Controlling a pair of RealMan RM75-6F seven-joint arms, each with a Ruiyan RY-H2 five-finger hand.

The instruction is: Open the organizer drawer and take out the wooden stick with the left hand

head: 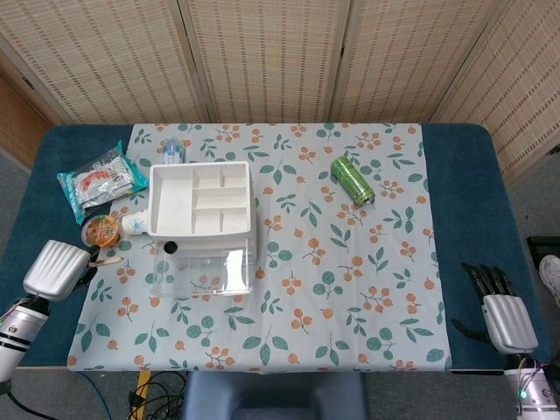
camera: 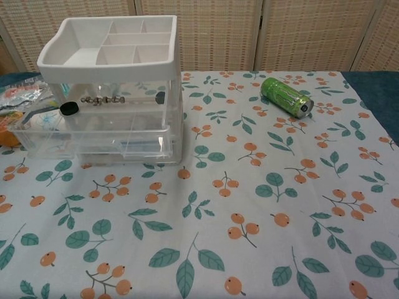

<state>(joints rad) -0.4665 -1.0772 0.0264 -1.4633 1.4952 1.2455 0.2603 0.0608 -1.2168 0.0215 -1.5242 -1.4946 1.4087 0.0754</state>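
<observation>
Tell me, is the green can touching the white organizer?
Apart. The head view shows the green can lying right of the organizer, with flowered cloth between them.

Organizer with drawer open

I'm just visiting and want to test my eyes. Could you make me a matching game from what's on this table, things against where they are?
Things:
1. wooden stick
2. green can
3. drawer
4. right hand

Places or states:
A. pulled out of the organizer
B. near the table's right edge, holding nothing
C. lying on its side on the cloth
D. held in the left hand

Pairs: 1-D, 2-C, 3-A, 4-B
</observation>
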